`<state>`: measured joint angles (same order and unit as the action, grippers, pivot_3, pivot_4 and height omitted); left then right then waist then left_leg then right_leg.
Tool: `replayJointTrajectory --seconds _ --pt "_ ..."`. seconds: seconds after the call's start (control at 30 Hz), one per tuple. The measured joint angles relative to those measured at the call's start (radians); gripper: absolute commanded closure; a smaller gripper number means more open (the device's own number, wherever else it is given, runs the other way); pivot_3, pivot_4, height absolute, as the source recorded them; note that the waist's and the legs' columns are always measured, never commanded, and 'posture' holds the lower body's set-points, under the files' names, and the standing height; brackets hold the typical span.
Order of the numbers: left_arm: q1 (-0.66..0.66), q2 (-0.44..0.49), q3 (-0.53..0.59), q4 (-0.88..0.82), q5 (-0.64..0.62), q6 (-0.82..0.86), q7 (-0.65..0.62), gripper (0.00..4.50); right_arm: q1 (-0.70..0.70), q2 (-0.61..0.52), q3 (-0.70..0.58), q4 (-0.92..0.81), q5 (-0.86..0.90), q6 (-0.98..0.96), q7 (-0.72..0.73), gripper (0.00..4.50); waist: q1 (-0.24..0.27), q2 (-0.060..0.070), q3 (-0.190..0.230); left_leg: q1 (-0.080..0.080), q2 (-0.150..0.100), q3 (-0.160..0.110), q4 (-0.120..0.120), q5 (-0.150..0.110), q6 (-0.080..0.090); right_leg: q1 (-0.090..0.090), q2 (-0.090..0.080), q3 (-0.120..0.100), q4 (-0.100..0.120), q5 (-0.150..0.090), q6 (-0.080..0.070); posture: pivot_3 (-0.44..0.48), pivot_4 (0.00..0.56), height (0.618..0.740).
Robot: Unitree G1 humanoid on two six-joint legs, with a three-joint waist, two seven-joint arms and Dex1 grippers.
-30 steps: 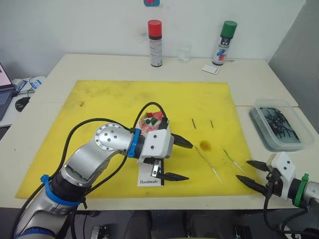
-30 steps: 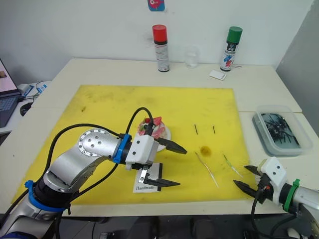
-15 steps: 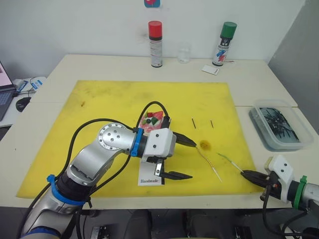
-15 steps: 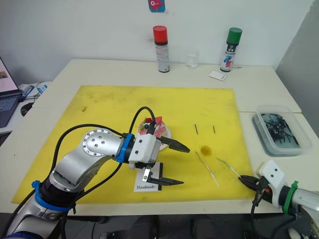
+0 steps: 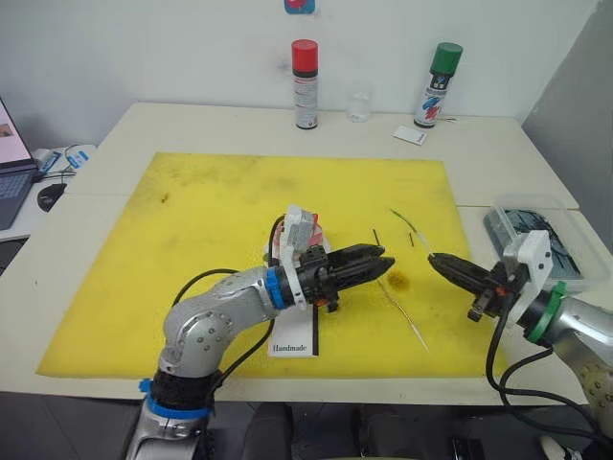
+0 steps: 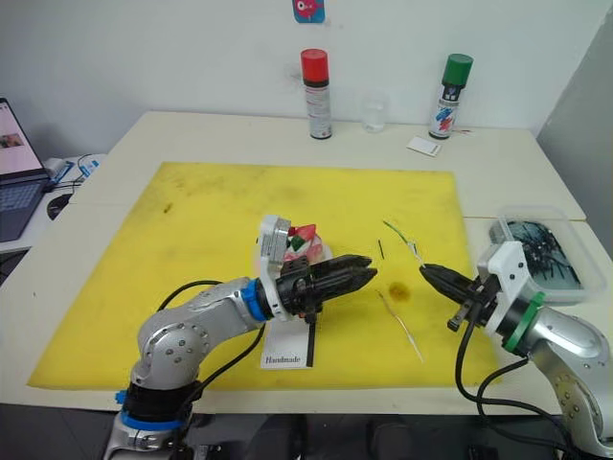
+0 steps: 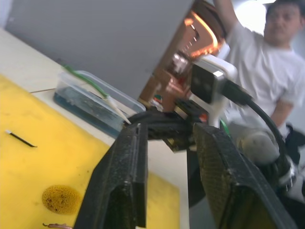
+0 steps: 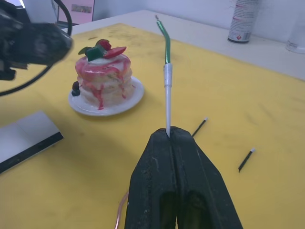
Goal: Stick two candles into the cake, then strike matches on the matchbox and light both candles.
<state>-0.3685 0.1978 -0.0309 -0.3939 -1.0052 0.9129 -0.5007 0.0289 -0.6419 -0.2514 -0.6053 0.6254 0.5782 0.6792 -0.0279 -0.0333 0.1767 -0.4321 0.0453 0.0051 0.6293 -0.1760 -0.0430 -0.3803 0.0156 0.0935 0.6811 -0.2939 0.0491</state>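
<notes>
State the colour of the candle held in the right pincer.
Green along its upper part, pale white near the held end; the candle shows best in the right wrist view.

A pale table (image 5: 239,129) bears a yellow mat (image 5: 211,206), 2 spray cans (image 5: 305,71).

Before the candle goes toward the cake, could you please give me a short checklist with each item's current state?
1. Candle clamped in right end effector: ok.
2. Held candle lifted off the yellow mat: ok.
3. Cake upright on its plate: ok.
4. Path clear: not ok, left end effector sits between candle and cake.
5. Second candle lying within reach on the mat: ok.
6. Matchbox accessible: cannot tell, partly under the left arm.
</notes>
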Motion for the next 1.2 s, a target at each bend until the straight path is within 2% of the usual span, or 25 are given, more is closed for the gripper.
replayJointTrajectory --seconds 0.2,0.37,0.73,0.83,0.97,1.0,1.2 --pt "-0.007 -0.078 0.028 0.047 -0.042 0.016 0.128 2.56 -0.048 0.018 0.05 -0.035 0.026 0.024 -0.032 4.5 -0.002 0.0 0.0 0.0 0.0 0.001 0.0 0.0 0.0 0.0 0.0 0.001 0.0 0.0 0.0 0.0 0.15 0.74" --pt "-0.03 -0.088 0.029 0.08 -0.047 0.017 0.137 2.56 -0.105 0.021 0.076 -0.062 0.056 0.052 -0.066 4.5 -0.002 0.0 0.0 0.0 0.0 0.0 0.0 0.0 0.0 0.0 0.0 0.001 0.0 0.0 0.0 0.0 0.15 0.74" --pt "-0.06 -0.154 0.042 0.092 -0.068 0.005 0.143 2.56 -0.109 0.022 0.079 -0.068 0.065 0.065 -0.079 4.5 -0.002 0.0 0.0 0.0 -0.001 0.001 0.0 0.0 0.0 -0.001 0.0 0.001 -0.001 0.0 0.0 0.0 0.15 0.74" --pt "-0.067 -0.155 0.044 0.105 -0.069 -0.002 0.141 3.07 -0.109 0.022 0.079 -0.069 0.065 0.065 -0.081 4.5 -0.002 0.0 0.0 0.0 -0.001 0.001 0.0 0.0 0.0 -0.001 0.0 0.001 -0.001 0.0 0.0 0.0 0.15 0.74" --pt "-0.074 -0.156 0.044 0.123 -0.069 -0.008 0.14 4.32 -0.109 0.022 0.08 -0.074 0.066 0.069 -0.091 4.5 -0.003 0.0 0.0 0.0 -0.001 0.001 -0.001 0.0 0.0 -0.001 0.0 0.001 -0.001 0.0 0.0 0.0 0.15 0.74" --pt "-0.075 -0.156 0.044 0.125 -0.069 -0.009 0.14 4.46 -0.109 0.022 0.081 -0.077 0.066 0.07 -0.092 4.5 -0.003 0.0 0.0 0.0 -0.001 0.001 -0.001 0.0 0.0 -0.001 0.0 0.002 -0.001 0.0 0.0 0.0 0.15 0.74" --pt "-0.075 -0.156 0.042 0.126 -0.067 -0.024 0.138 4.46 -0.12 0.022 0.085 -0.089 0.081 0.088 -0.103 4.5 -0.003 0.0 0.0 0.0 0.0 0.001 -0.001 0.0 0.0 -0.002 0.0 0.002 -0.001 0.0 -0.001 0.0 0.15 0.74"
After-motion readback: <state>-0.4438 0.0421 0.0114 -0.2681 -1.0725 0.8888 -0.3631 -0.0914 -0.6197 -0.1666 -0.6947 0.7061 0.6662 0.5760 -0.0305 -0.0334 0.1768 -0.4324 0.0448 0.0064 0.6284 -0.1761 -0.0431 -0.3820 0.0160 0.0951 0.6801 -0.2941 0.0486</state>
